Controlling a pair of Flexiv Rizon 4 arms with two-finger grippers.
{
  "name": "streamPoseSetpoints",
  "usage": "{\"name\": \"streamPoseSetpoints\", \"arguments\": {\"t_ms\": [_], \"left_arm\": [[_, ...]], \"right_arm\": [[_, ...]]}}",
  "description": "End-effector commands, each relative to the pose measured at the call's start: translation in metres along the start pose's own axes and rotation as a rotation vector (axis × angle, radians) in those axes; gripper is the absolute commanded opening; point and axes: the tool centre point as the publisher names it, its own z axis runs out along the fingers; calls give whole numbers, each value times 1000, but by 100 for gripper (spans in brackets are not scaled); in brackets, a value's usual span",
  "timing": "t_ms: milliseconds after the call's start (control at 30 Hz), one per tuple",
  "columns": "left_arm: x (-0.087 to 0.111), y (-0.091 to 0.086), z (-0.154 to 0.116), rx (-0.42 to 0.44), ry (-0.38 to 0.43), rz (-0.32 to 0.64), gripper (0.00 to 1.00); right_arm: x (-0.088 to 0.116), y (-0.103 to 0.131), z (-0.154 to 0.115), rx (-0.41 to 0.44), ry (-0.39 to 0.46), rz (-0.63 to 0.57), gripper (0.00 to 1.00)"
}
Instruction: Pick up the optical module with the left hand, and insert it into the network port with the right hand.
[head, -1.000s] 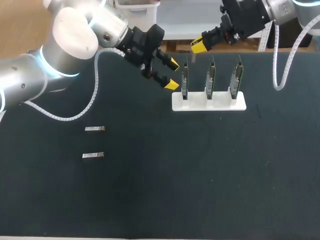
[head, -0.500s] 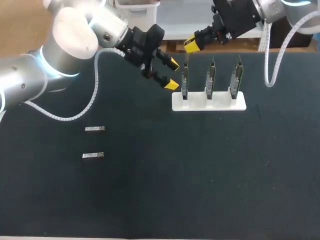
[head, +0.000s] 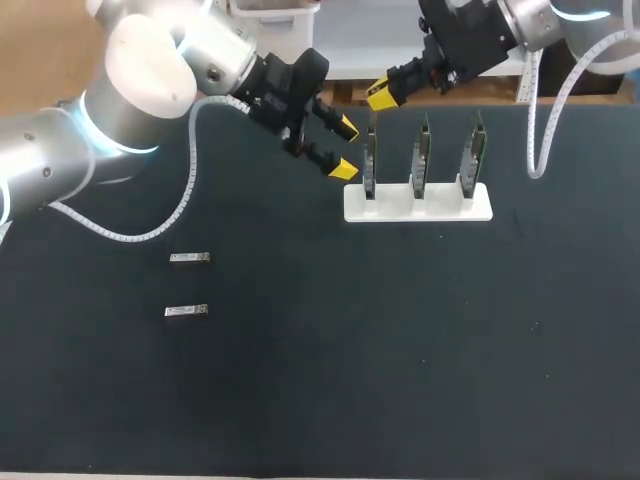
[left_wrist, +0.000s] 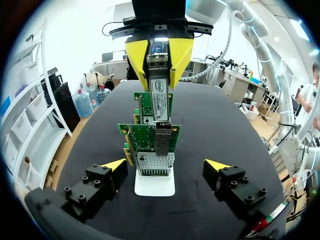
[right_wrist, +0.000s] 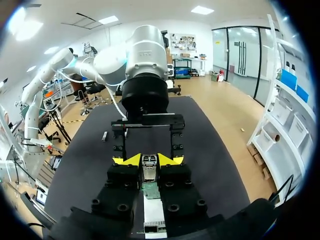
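Yellow tips of my right gripper (right_wrist: 148, 160) are clamped on the optical module (left_wrist: 160, 97). It hangs lined up with the network port (left_wrist: 163, 142) on the leftmost card (head: 369, 160) in the white stand (head: 418, 205), can't tell if they touch. My left gripper (head: 345, 147) sits wide open just beside that card, holding nothing. A spare module (head: 189, 258) and a second spare module (head: 186, 311) lie well apart from the stand on the black table (head: 400, 350).
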Motion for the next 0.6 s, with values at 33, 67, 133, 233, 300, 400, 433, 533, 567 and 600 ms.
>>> {"name": "streamPoseSetpoints", "arguments": {"t_ms": [33, 67, 133, 233, 300, 400, 433, 533, 567, 600], "left_arm": [[-1, 2, 0, 4, 6, -3, 100], [-1, 2, 0, 4, 6, -3, 100], [-1, 2, 0, 4, 6, -3, 100], [-1, 2, 0, 4, 6, -3, 100], [-1, 2, 0, 4, 6, -3, 100], [-1, 2, 0, 4, 6, -3, 100], [-1, 2, 0, 4, 6, -3, 100], [-1, 2, 0, 4, 6, -3, 100], [-1, 2, 0, 4, 6, -3, 100], [-1, 2, 0, 4, 6, -3, 100]], "right_arm": [[-1, -4, 3, -4, 2, -4, 0], [0, -4, 4, -5, 3, -4, 0], [0, -4, 5, -9, 9, -4, 0], [3, -5, 8, -13, 17, 0, 0], [4, -5, 8, -14, 19, 2, 0], [4, -6, 9, -15, 22, 4, 0], [4, -6, 9, -15, 22, 4, 0], [2, -6, 7, -11, 17, -1, 0], [1, -5, 6, -9, 14, -6, 0], [0, -5, 5, -8, 13, -11, 0]]}}
